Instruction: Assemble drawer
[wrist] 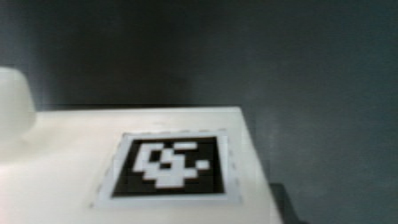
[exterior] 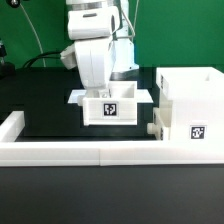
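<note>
A small open-top white tray (exterior: 111,105) with a black-and-white tag on its front is held above the black table in the middle of the exterior view. The arm's white hand hangs right over the tray's back part, and my gripper (exterior: 97,92) reaches down into or just behind it, fingertips hidden. The tall boxy casing (exterior: 190,105) stands at the exterior view's right, with a tag low on its front. A second small white part (exterior: 155,127) sticks out at its lower left side. The wrist view's lower left is filled by a tagged white face (wrist: 169,165), with a dark finger (wrist: 285,205) at its edge.
The long low white border wall (exterior: 80,152) runs along the front and up the exterior view's left side (exterior: 12,125). Dark table (exterior: 45,90) lies between the wall and the tray. A rounded white shape (wrist: 11,105) shows at the wrist view's edge.
</note>
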Controlling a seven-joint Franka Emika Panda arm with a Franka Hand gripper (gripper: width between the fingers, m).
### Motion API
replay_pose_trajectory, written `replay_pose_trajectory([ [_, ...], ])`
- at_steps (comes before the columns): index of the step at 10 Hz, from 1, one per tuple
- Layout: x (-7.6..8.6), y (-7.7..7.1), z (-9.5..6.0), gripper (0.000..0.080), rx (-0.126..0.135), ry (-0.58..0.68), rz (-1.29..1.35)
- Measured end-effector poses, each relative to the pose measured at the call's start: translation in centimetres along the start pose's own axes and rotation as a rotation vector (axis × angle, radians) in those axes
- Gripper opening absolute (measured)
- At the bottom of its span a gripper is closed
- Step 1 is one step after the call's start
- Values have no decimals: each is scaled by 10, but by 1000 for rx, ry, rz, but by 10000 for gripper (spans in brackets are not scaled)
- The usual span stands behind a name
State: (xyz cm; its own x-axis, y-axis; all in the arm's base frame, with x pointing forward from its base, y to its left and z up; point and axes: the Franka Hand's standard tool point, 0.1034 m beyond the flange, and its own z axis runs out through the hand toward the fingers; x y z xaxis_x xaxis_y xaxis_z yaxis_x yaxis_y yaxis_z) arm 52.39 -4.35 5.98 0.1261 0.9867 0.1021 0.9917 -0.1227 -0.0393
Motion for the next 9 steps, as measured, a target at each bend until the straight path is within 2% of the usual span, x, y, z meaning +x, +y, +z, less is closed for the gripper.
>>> replay_pose_trajectory([
  [1,1,1,0,42,0,0,-7],
  [2,4,5,-1,42,-14,-1,-17],
  [3,11,9,-1,42,-39,-3,-39],
  [4,16,10,-1,42,-49,-1,-31],
  [5,19,13,0,42,-77,0,-26],
  [9,26,10,5,42,-65,2,-8],
])
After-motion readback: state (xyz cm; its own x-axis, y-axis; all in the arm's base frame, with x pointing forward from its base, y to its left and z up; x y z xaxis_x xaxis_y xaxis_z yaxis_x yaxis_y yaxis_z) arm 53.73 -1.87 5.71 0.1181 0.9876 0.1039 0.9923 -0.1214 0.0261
